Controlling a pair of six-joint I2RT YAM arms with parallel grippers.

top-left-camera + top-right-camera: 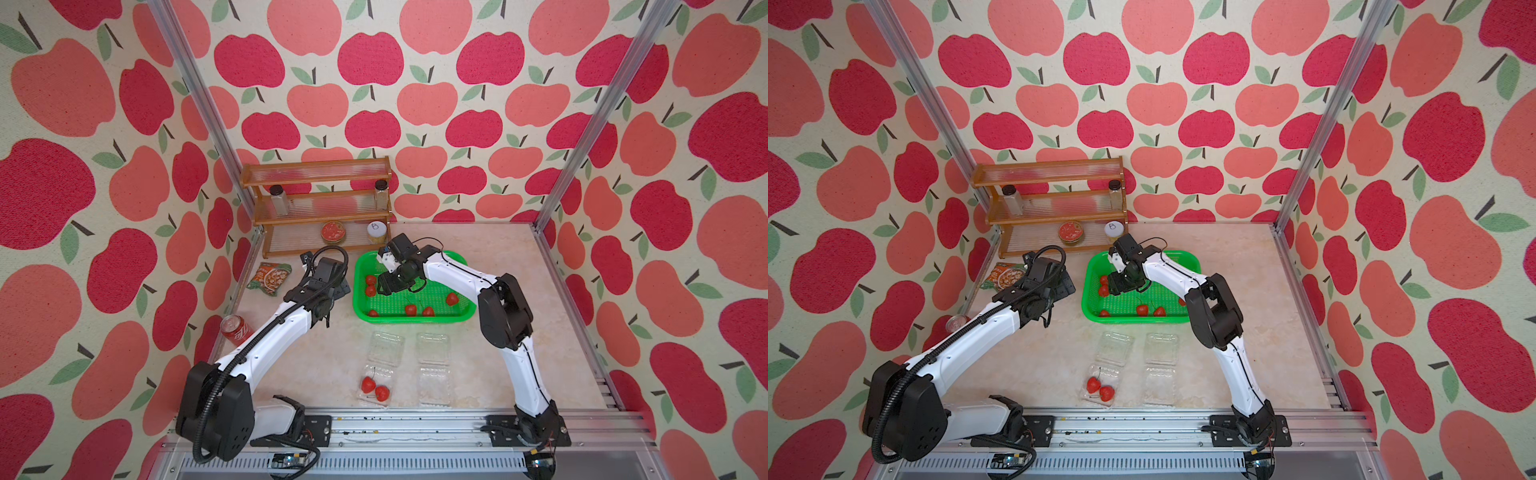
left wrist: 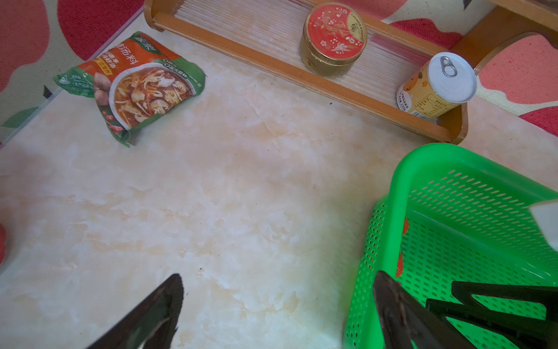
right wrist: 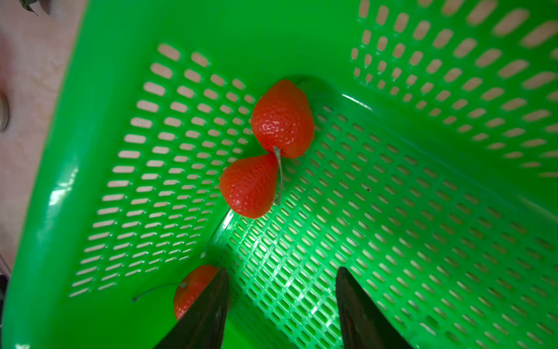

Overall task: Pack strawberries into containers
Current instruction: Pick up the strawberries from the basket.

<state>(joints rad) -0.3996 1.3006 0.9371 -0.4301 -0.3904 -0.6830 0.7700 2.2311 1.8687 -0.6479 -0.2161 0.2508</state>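
BERRY RUN: The right gripper (image 3: 282,272) hovered low inside the green perforated basket (image 1: 415,321) at the far middle of the desk (image 1: 316,365). Its jaws were spread and pinched nothing. One strawberry (image 3: 193,290) lay just beside a jaw, and a touching pair of strawberries (image 3: 249,187) sat against the basket's left wall. A top view showed six berries in the basket.

Near the front edge, two clear clamshells lay open side by side. The left container (image 1: 386,348) held two packed strawberries (image 1: 368,384), and the right container (image 1: 434,386) held none.

The left gripper (image 2: 277,275) hung over bare desk just left of the basket, its jaws spread wide and empty.

The step in hand appeared to be picking another berry, with the packing judged to be at an early stage. The next move would likely call for centring the jaws on a single berry and closing on its body rather than on the thin stem. The berry would then need lifting clear of the basket rim and carrying to the near containers. The berries crowded against the wall looked the harder picks.
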